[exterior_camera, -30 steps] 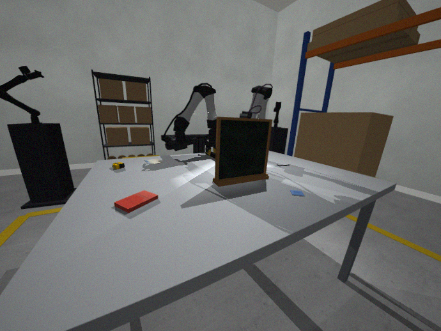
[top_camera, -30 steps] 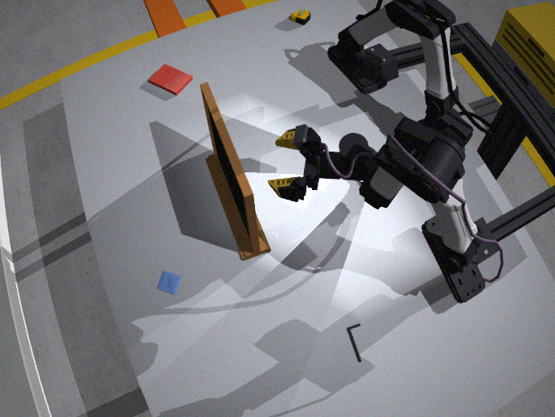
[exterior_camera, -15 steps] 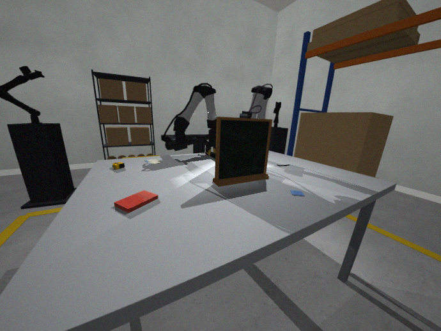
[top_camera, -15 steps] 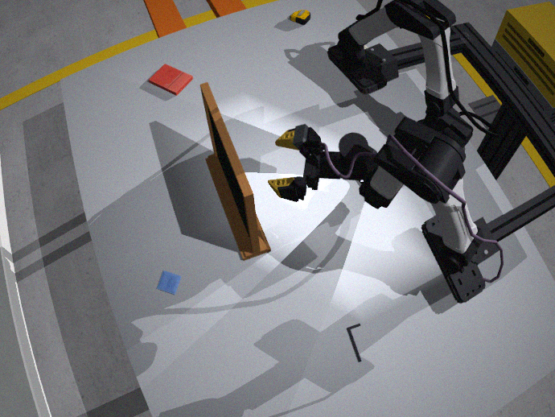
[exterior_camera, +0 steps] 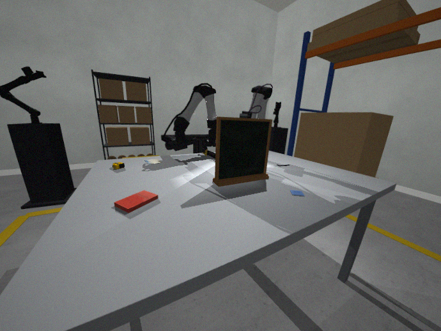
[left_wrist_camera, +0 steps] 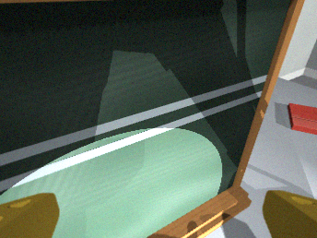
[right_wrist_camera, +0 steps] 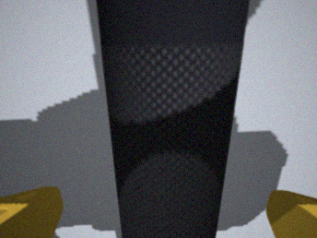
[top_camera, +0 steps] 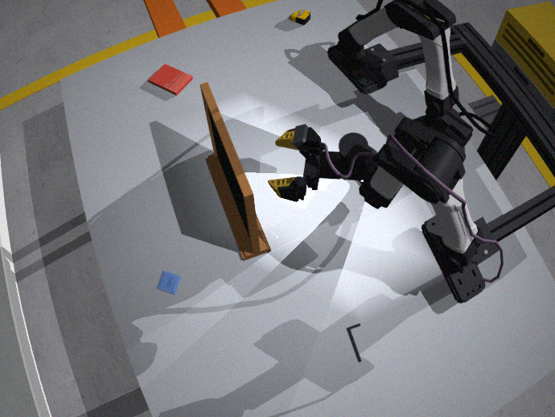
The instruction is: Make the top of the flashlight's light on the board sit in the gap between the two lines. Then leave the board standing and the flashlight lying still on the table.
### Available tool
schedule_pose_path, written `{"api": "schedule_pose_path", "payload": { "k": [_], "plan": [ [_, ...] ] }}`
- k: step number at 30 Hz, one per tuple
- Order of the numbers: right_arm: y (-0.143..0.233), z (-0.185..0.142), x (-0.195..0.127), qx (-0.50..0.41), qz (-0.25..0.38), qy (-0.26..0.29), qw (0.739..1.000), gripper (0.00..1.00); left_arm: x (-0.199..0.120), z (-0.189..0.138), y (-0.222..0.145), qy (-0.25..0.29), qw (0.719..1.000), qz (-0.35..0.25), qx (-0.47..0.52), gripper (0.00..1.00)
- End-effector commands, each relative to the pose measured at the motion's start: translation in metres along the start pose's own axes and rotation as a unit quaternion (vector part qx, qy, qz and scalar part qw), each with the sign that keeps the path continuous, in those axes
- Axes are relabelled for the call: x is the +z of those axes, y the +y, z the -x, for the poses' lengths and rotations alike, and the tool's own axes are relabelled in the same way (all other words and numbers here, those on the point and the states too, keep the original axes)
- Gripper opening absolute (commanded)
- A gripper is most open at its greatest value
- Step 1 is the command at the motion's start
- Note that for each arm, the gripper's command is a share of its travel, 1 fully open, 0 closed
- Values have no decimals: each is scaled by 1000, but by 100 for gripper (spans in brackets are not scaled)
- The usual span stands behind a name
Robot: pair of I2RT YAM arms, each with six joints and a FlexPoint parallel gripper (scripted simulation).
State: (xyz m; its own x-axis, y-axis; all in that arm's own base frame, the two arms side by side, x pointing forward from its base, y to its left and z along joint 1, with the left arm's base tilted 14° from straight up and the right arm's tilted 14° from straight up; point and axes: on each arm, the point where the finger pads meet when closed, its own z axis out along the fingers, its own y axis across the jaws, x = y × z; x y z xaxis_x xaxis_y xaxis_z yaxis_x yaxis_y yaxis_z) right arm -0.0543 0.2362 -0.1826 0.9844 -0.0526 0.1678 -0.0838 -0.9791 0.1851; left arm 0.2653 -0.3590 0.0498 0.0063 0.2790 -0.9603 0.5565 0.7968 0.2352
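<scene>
The board [top_camera: 236, 163] [exterior_camera: 241, 149] [left_wrist_camera: 46, 69] stands upright on the table. In the left wrist view, the flashlight's pale green light [left_wrist_camera: 161, 184] covers its lower part. The light's curved top edge crosses the lower line [left_wrist_camera: 221, 108] into the gap and stays below the upper line [left_wrist_camera: 221, 91]. My left gripper [top_camera: 275, 162] [left_wrist_camera: 160, 200] is open and empty, in front of the board's face. My right gripper [right_wrist_camera: 164, 197] is open around the black flashlight [right_wrist_camera: 172, 92], with space on both sides. In the top view, the arms hide the flashlight.
A red book [top_camera: 170, 80] [exterior_camera: 137, 200] [left_wrist_camera: 304, 117] and a blue square [top_camera: 169, 282] [exterior_camera: 296, 193] lie beyond the board. A yellow tape measure [top_camera: 300, 17] [exterior_camera: 118, 165] is near a table edge. A black hex key [top_camera: 354, 343] lies off to one side.
</scene>
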Motion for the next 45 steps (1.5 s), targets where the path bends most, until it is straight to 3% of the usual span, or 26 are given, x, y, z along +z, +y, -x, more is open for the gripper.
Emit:
{"api": "schedule_pose_path", "payload": {
  "k": [1,7,35,45],
  "plan": [
    [-9,3,-7,-2,-18,-8,1000,100,0,14,-6,-12,1000,-3,-8,100],
    [-13,6,-11,-7,-25,-11,1000,100,1,16,-6,-15,1000,-4,-10,100],
    [-9,8,-94,-5,-21,-11,1000,100,1,16,-6,-15,1000,-4,-10,100],
    [-7,3,-89,3,-13,-8,1000,100,1,16,-6,-15,1000,-4,-10,100]
  ]
}}
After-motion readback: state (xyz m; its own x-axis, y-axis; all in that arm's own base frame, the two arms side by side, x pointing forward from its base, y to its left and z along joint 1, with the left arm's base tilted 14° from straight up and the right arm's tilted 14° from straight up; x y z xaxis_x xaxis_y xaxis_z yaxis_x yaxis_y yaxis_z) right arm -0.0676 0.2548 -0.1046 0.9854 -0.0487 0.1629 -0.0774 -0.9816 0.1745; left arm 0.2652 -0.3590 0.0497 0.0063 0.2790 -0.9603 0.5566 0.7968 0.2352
